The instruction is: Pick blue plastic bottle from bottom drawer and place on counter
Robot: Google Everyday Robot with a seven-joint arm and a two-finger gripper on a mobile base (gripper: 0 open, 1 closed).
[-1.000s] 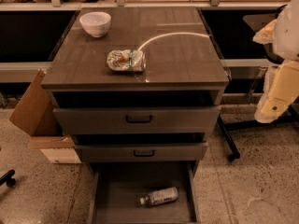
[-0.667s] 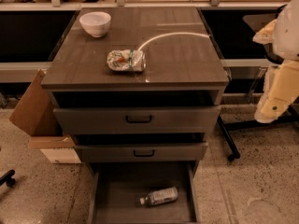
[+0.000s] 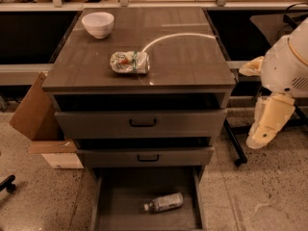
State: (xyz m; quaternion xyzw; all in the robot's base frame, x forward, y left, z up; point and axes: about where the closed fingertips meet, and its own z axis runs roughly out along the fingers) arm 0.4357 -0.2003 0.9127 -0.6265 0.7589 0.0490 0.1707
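Note:
The blue plastic bottle [image 3: 164, 202] lies on its side on the floor of the open bottom drawer [image 3: 115, 201], white cap pointing left. The counter [image 3: 183, 57] is the dark wood-grain top of the cabinet, with a pale curved streak. My gripper [image 3: 257, 137] hangs at the right of the cabinet, a little higher than the counter top. It is well above and to the right of the bottle and holds nothing that I can see. The white arm body [image 3: 288, 64] is above it.
A white bowl [image 3: 98, 24] stands at the counter's back left and a shiny snack packet [image 3: 129, 62] lies near its middle. Two upper drawers with black bar handles [image 3: 142, 123] are slightly open. A cardboard box [image 3: 41, 129] sits left of the cabinet and a chair leg [image 3: 235, 146] to its right.
My arm and gripper have moved down and a little left, closer to the cabinet's right side. The bottle, the drawers and the things on the counter have not moved.

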